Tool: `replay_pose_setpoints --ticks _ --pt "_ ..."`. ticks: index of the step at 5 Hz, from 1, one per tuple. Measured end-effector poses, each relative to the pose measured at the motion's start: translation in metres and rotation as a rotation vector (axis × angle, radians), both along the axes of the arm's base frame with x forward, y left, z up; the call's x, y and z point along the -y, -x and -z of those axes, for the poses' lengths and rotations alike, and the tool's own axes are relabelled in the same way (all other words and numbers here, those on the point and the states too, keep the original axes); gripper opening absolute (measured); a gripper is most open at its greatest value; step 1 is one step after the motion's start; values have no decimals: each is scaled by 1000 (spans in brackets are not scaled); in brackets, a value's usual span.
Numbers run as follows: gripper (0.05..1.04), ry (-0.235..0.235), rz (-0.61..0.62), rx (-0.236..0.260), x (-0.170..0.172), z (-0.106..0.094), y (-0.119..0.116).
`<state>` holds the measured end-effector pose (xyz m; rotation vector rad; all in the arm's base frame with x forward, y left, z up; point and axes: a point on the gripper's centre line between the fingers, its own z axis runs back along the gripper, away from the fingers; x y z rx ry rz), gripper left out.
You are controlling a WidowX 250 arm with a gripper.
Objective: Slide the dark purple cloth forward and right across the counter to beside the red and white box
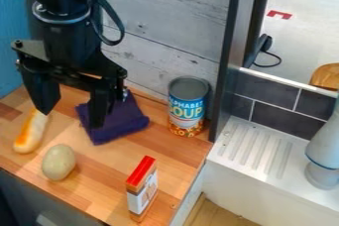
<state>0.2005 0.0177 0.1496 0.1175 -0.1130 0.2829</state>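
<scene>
The black gripper (71, 113) hangs at the upper left, over the wooden counter, its two fingers spread apart with nothing between them. Behind and below its right finger lies a folded dark purple cloth (122, 121). A hot-dog-like toy (30, 132), pale with an orange streak, lies below the left finger. Nearer the counter's front is a greenish-beige egg-shaped object (59, 162). A soup can (187, 106) stands upright by the back wall, right of the cloth. Toward the front right, a small box (141, 189) with a red top stands upright.
The wooden counter (99, 197) ends at the right beside a white sink unit with a ribbed drainboard (255, 148). A dark vertical post (232, 56) rises behind the can. Grey planks (165, 27) form the back wall. A pale grey object (324, 150) stands at the right edge.
</scene>
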Motion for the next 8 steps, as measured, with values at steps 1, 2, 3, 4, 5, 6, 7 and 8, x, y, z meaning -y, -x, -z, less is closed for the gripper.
replay_pose_setpoints --ticks 1,2,3,4,5,6,7,8 --pt "1001 -1 5 -22 0 5 0" --pt "1001 0 -26 -82 -20 22 -15" --pt "1001 31 -67 -60 -27 27 -24" --pt "1001 33 -118 23 -39 26 -34" --pt "1001 16 -104 102 -59 35 -51" --pt "1001 -14 -83 127 -79 47 -72" --pt "1001 8 -127 126 -110 63 -89" --pt "1001 34 -171 132 -128 87 -101"
